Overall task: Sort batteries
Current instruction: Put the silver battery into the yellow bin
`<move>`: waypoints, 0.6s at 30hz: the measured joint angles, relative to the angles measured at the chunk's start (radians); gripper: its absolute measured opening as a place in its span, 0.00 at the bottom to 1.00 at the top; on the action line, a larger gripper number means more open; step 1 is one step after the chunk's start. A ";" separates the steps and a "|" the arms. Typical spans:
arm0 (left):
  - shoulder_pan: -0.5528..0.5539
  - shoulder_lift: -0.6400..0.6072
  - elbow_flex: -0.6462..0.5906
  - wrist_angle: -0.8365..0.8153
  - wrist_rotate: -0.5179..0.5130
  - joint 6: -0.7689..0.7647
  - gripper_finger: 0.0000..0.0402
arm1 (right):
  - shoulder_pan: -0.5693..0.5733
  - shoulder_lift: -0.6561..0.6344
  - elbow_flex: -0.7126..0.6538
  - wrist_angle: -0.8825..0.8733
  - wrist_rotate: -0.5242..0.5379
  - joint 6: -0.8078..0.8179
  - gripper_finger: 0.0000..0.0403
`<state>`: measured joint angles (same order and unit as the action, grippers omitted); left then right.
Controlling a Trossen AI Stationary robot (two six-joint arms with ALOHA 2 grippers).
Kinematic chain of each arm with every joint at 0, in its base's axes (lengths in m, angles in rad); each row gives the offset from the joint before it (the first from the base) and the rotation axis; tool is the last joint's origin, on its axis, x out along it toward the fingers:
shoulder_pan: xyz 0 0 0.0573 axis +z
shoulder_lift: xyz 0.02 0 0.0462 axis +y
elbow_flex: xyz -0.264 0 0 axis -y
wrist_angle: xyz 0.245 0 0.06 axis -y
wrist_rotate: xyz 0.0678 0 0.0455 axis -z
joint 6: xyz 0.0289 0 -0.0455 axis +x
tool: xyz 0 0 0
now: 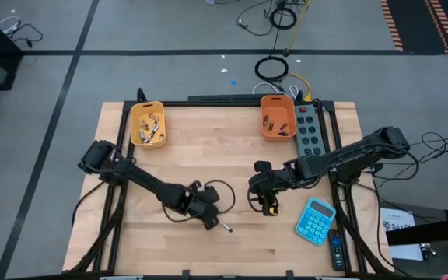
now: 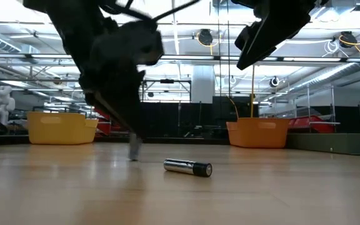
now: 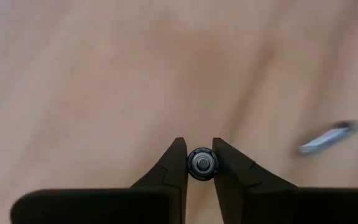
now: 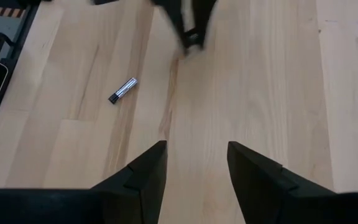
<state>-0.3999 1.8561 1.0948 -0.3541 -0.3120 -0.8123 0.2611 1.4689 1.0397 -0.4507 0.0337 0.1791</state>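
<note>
Left of the loose battery (image 1: 227,229) on the table (image 1: 208,140), the left tool (image 3: 202,163) pinches another battery (image 3: 202,163) end-on; I'd lift it straight, keeping grip. Right of that loose battery, the right tool (image 4: 194,165) hangs wide, empty.

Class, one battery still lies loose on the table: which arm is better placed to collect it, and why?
Right. The right gripper is open and empty, facing the loose battery; the left gripper already holds a battery.
</note>
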 joint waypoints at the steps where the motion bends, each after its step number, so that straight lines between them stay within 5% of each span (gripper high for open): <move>1: 0.012 -0.014 -0.001 -0.047 -0.008 -0.002 0.13 | 0.000 0.000 0.000 0.000 0.000 0.000 0.40; 7: 0.148 -0.168 -0.060 -0.343 -0.076 -0.007 0.13 | -0.016 0.000 0.000 0.001 0.028 0.006 0.40; 13: 0.366 -0.468 -0.234 -0.454 -0.081 0.011 0.13 | -0.033 0.000 0.000 0.006 0.046 0.024 0.40; 18: 0.558 -0.688 -0.256 -0.660 -0.143 0.062 0.13 | -0.044 0.000 0.000 0.008 0.045 0.036 0.40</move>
<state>0.1580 1.1677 0.8385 -1.0143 -0.4547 -0.7507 0.2169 1.4689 1.0397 -0.4431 0.0792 0.2149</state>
